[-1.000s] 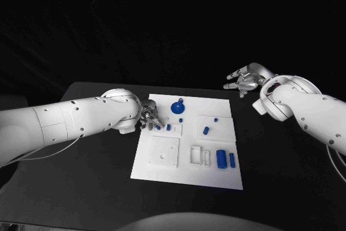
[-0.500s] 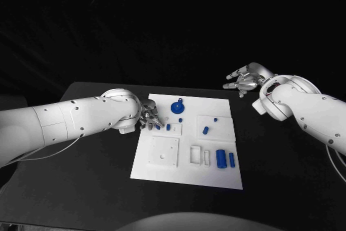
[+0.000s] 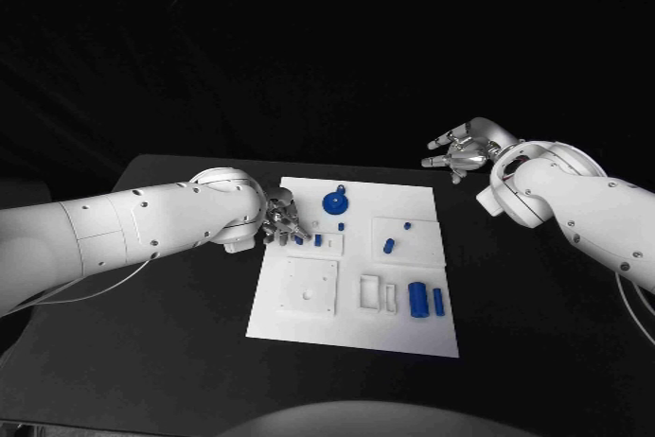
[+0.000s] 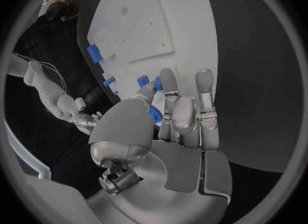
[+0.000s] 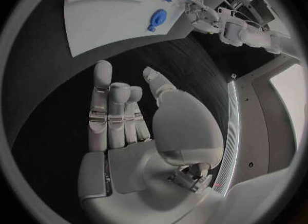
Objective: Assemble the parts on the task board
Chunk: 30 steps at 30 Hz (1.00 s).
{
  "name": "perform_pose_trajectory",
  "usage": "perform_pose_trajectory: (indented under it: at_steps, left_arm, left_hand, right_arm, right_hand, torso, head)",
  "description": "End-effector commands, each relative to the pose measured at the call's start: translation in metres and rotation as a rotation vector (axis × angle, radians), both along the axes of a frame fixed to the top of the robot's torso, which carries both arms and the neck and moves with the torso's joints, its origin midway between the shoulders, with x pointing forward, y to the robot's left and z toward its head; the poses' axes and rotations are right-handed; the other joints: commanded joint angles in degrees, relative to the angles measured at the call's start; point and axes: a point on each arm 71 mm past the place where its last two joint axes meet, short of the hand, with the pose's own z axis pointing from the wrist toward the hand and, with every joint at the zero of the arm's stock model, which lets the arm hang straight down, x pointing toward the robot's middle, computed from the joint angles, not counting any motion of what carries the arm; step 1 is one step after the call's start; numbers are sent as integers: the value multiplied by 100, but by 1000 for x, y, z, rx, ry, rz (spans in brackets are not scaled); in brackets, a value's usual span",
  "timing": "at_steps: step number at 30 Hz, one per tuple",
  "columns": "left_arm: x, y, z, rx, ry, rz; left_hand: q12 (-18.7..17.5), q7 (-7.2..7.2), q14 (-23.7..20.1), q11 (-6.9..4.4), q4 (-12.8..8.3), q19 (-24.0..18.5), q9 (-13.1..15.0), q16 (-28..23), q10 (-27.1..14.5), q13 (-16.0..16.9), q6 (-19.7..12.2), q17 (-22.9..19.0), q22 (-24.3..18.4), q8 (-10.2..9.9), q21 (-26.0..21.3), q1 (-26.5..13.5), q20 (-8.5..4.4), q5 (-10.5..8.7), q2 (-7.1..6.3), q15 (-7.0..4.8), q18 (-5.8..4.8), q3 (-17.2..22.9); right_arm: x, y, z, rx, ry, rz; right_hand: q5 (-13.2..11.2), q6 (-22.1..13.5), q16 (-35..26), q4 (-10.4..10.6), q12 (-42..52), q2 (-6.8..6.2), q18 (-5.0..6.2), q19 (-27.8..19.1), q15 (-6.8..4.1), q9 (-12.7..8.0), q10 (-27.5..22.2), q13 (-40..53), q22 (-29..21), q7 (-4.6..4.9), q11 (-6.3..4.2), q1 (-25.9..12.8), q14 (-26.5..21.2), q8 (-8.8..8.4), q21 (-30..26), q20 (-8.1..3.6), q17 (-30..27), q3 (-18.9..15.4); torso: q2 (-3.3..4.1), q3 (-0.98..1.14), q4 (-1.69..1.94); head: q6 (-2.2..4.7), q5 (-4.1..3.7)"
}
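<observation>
The white task board (image 3: 410, 340) lies in the middle of the black table. My left hand (image 3: 284, 221) is down at the board's left edge, fingers curled over small blue parts (image 3: 318, 239). In the left wrist view a small blue part (image 4: 154, 113) sits pinched between the thumb and a finger of my left hand (image 4: 173, 126), with more blue parts (image 4: 94, 53) on the board (image 4: 154, 23) beyond. My right hand (image 3: 462, 148) hangs above the table past the board's far right corner. Its fingers (image 5: 110, 111) are stretched out and hold nothing.
On the board lie a round blue part (image 3: 336, 203) at the far end, two small blue pieces (image 3: 389, 246) right of centre, a blue block (image 3: 419, 300) and a blue bar (image 3: 438, 302) near the front right, and a raised white square (image 3: 311, 286).
</observation>
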Motion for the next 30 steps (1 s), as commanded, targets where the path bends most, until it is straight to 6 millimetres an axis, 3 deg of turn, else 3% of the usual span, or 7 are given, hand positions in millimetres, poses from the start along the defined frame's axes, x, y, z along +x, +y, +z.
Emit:
perform_pose_trajectory:
  at_steps: [1, 30]
  left_arm:
    - [-6, -3, -9, 8, 44, -9]
    - [-5, -3, -9, 16, 42, 1]
  left_hand:
    - [-33, -24, -3, -37, 12, -12, -5, -23, 206, -6, -5, -9, 98, -25, -24, -6, -41, -24, -48, -26, -56, -45]
    - [-30, -34, -2, -44, 234, 7, 31, -32, 204, -4, 8, -15, 100, 2, -45, -131, -59, -71, -132, -38, -71, -255]
  right_arm:
    - [0, 1, -1, -4, 3, 12]
    - [0, 1, -1, -4, 5, 14]
  right_hand:
    - [21, 25, -22, -20, -26, -6, 81, 183, -3, 0, -32, -9, -8, 21, -17, -14, -15, 15, 4, 30, -9, -6]
    - [75, 18, -20, -6, -29, -8, 81, 184, -2, 1, -34, -13, -11, 21, -15, -44, -17, 17, -2, 32, -9, -53]
  torso:
    - [2, -1, 0]
    - [-1, -2, -2]
  head:
    - [-3, -2]
    - [-17, -17]
